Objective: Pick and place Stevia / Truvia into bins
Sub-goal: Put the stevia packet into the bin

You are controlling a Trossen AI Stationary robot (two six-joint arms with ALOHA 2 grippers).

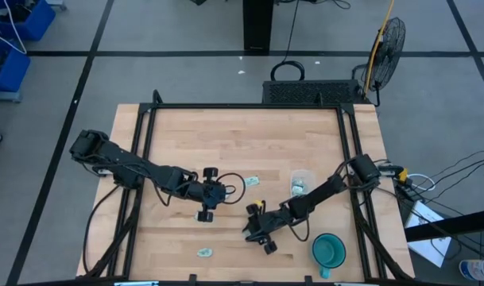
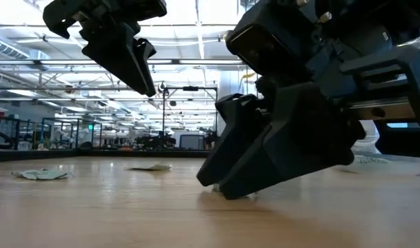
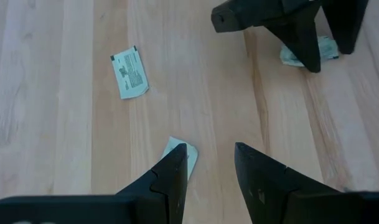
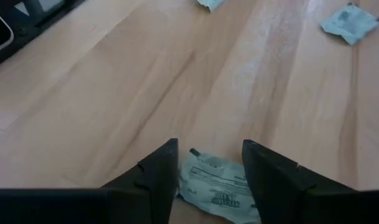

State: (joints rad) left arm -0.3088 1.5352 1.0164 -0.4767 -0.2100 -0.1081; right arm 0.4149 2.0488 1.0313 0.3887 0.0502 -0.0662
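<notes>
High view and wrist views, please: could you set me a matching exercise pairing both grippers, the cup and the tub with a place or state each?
1. left gripper
2. right gripper
3. cup
4. tub

A. see-through, packets inside
B. open, lowered to the table astride a packet
C. teal, near a table corner
D. open, raised off the table, a stray packet beside one finger

Pairs: 1-D; 2-B; 3-C; 4-A.
</notes>
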